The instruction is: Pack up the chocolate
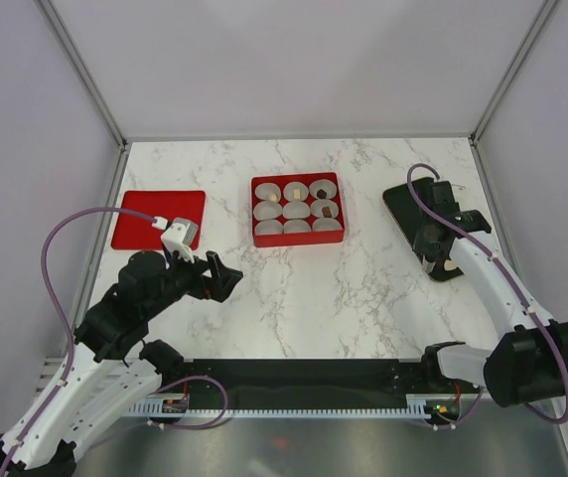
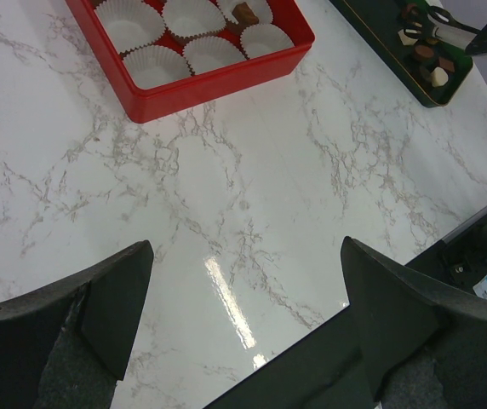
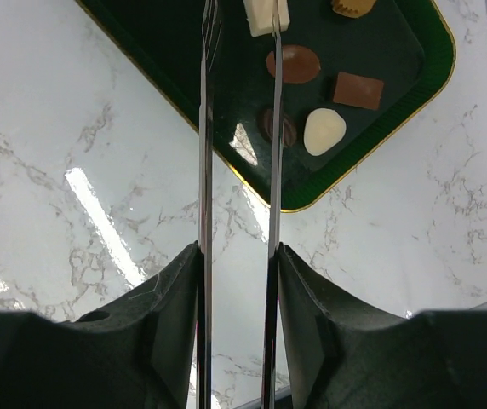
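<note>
A: Chocolate (image 3: 323, 130): loose pieces on the dark green tray (image 3: 397, 111), out past the right gripper (image 3: 237, 256). Jaws?

B: Clamped on tweezers (image 3: 272, 170), one blade flat against each finger. The blades are parted, with marble and tray showing between them. The tips run off the top edge beside a cream-white bar (image 3: 259, 17). Cannot tell whether it is pinched.

A: Why tweezers?

B: My guess is the pieces are too small and close-set for the fingers. Thin blades can take one without nudging the rest, which lie just right of the blades.

A: Left gripper (image 2: 245, 256)?

B: Spread wide, nothing between, only the marble table (image 2: 226, 187) beneath. Ahead of it is the red nine-cell box (image 2: 218, 85) lined with paper cups (image 2: 154, 64). A few cups hold a piece and most are empty. It looks parked aside so the run from tray to box is unobstructed.

A: Stage?

B: Early, I'd judge. It looks to be lining up on the next piece.
</note>
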